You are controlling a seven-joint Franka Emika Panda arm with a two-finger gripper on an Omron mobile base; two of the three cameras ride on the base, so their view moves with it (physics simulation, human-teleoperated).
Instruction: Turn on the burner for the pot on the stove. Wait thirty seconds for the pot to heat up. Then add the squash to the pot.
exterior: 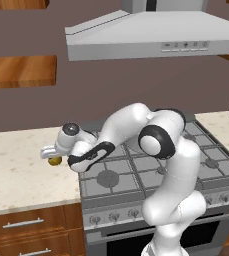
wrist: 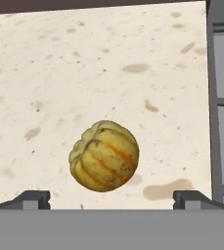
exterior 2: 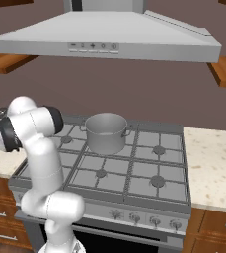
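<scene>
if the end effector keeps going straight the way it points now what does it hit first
Most likely the squash: it lies centred between the open end effector's fingertips, on the speckled counter beside the stove. How much gap remains is unclear.

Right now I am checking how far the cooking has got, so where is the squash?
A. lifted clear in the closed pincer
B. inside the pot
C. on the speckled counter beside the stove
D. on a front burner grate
C: the squash lies on the speckled counter next to the stove, between the open pincer tips, while the pot stands apart on a rear burner.
</scene>
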